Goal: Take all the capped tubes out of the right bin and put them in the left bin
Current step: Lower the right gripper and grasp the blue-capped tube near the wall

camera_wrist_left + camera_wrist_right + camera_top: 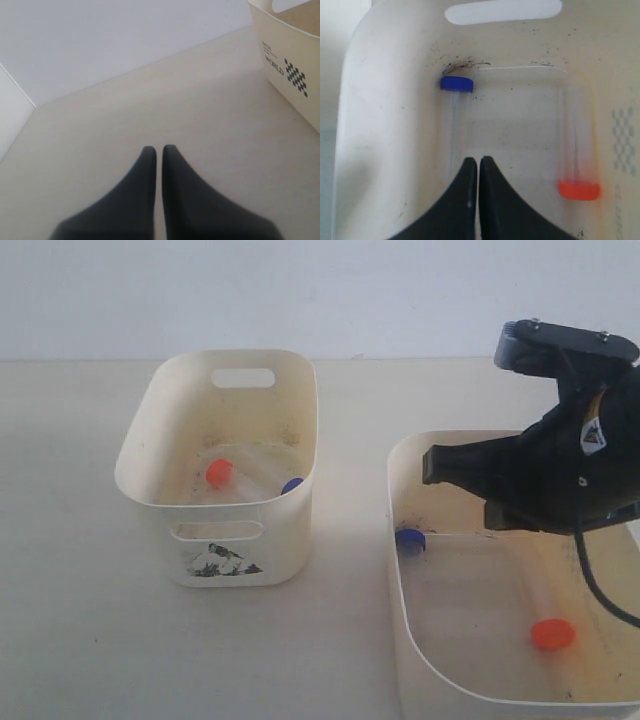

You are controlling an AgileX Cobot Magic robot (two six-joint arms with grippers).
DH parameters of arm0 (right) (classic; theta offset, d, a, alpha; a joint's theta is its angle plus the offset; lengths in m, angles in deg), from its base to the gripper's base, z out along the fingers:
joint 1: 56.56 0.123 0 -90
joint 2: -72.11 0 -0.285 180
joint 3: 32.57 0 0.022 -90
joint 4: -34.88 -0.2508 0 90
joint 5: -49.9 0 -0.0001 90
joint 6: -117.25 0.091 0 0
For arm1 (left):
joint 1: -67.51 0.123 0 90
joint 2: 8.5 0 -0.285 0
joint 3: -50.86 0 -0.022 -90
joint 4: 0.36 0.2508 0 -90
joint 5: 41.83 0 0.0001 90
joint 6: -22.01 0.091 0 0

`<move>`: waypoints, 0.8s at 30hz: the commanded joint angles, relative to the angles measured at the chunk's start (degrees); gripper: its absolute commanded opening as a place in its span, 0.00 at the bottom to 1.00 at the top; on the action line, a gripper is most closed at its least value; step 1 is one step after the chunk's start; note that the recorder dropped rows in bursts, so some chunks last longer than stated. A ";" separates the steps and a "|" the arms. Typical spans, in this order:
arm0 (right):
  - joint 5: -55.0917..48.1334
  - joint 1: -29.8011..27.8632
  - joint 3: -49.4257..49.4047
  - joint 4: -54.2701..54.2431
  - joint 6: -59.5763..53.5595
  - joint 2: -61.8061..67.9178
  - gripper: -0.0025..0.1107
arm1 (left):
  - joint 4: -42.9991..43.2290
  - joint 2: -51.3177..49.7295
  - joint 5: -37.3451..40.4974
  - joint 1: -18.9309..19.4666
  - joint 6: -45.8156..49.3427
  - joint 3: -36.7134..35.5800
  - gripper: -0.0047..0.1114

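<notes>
The right bin (400,585) holds two capped tubes lying flat, one with a blue cap (410,540) by its left wall and one with an orange-red cap (552,633) nearer the front. My right gripper (432,466) hangs over this bin, shut and empty. In the right wrist view its tips (478,161) sit beside the clear body of the blue-capped tube (456,84), with the orange-red-capped tube (578,190) off to the side. The left bin (135,455) holds an orange-red-capped tube (219,472) and a blue-capped one (292,485). My left gripper (159,149) is shut over bare table.
The two bins stand apart on a pale table (350,540), with a white wall behind. In the left wrist view a cream bin wall with printed lettering (290,75) stands beyond the fingers. A black cable (600,595) hangs from the right arm over the right bin.
</notes>
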 commanded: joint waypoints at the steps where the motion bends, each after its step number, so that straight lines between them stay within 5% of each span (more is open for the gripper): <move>1: 1.60 -0.27 -0.19 0.02 -2.30 2.89 0.03 | -0.16 -0.03 -0.18 -0.31 -0.54 0.21 0.08; 24: 4.63 -4.18 -0.19 -1.38 -7.07 12.13 0.02 | -0.16 -0.03 -0.18 -0.31 -0.54 0.21 0.08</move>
